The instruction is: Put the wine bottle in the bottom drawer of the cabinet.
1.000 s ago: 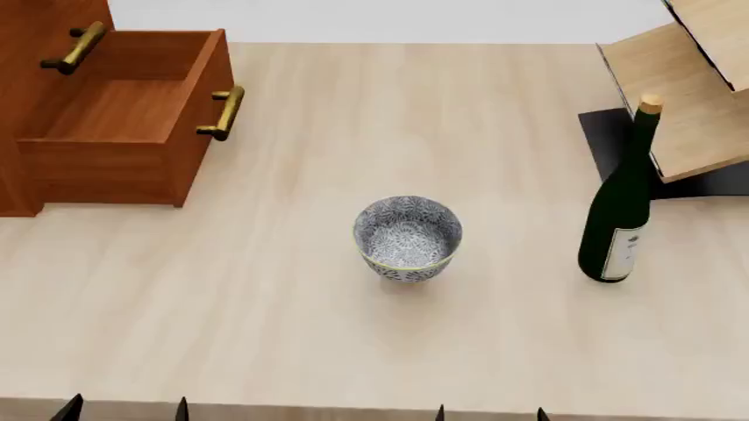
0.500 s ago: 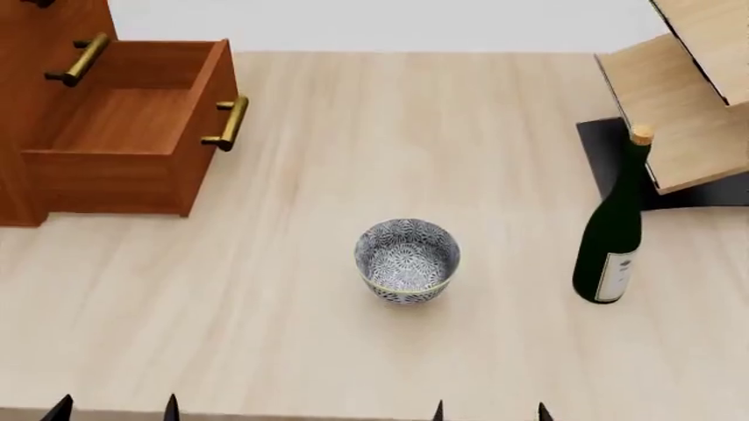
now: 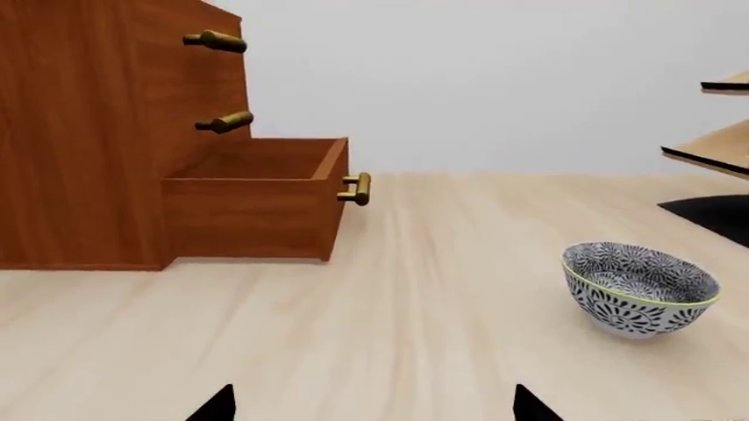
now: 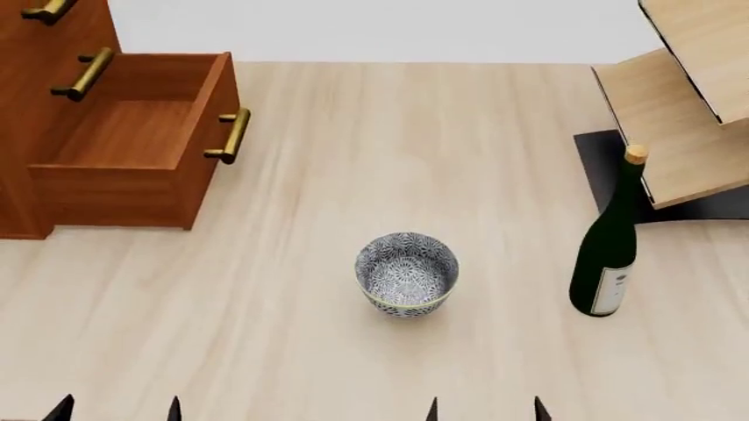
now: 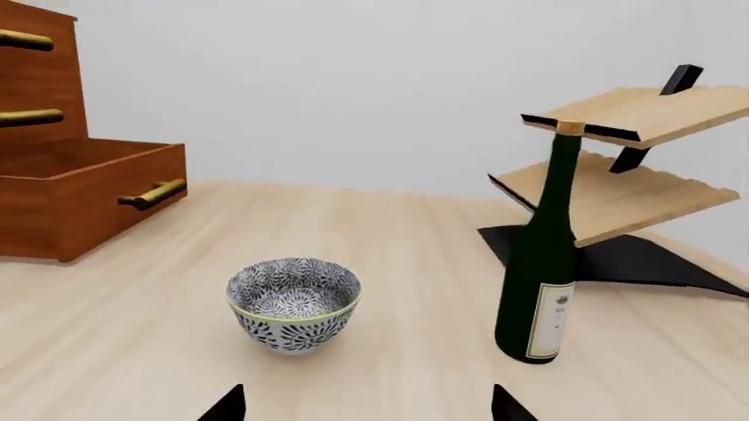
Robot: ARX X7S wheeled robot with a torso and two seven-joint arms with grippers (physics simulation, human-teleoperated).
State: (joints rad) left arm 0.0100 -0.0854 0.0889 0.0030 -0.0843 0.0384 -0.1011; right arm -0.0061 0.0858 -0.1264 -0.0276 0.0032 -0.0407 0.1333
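The cabinet (image 4: 30, 105) has its bottom drawer (image 4: 129, 145) already pulled out, so the step in hand is the reach: the right gripper (image 5: 365, 405), jaws apart like the left gripper (image 3: 368, 408), should close around the body of the wine bottle (image 4: 609, 241), below the neck. The bottle stands upright just beside the wooden rack (image 4: 690, 114), well apart from the drawer, with the patterned bowl (image 4: 406, 272) between them on the carry path.

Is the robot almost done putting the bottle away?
Not yet. Done: the bottom drawer of the cabinet already stands open and looks empty. In hand: nothing. The wine bottle stands upright on the table beside the wooden rack, far from the drawer, and both grippers' fingertips show apart and empty at the picture's lower edge. Left: grab the bottle, carry it past the bowl, put it in.
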